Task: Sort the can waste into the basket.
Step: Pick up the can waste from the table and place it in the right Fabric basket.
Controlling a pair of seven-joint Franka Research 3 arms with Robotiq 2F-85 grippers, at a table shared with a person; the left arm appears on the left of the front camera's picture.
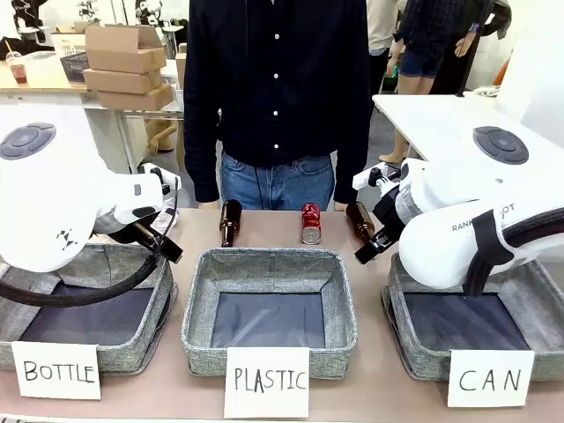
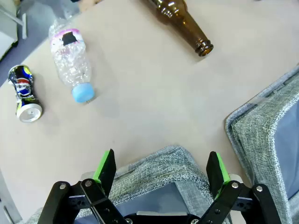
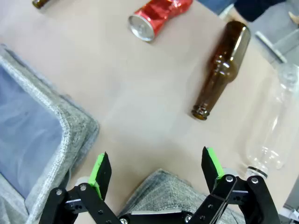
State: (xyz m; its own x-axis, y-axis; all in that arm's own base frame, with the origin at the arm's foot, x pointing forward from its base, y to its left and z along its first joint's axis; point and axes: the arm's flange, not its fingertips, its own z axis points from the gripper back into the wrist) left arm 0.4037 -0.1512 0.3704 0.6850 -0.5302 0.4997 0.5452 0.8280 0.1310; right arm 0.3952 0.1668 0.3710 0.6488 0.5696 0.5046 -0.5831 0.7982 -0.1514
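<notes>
The red can (image 1: pixel 310 223) lies on the table's far side, between two brown bottles; in the right wrist view this red can (image 3: pixel 159 14) is dented and well ahead of my open, empty right gripper (image 3: pixel 156 163). That gripper hovers by the far left corner of the CAN basket (image 3: pixel 163 189), which stands at the right (image 1: pixel 398 324) behind its card. The crushed dark can (image 2: pixel 23 93) lies at the far left of the left wrist view. My left gripper (image 2: pixel 161 165) is open and empty above the BOTTLE basket's corner (image 2: pixel 163 163).
Brown bottles (image 1: pixel 230 222) (image 1: pixel 359 220) flank the red can. A crushed clear plastic bottle with a blue cap (image 2: pixel 72 58) lies beside the dark can, and another clear bottle (image 3: pixel 275 121) lies by the right gripper. The PLASTIC basket (image 1: pixel 269 264) stands in the middle. A person stands at the far edge.
</notes>
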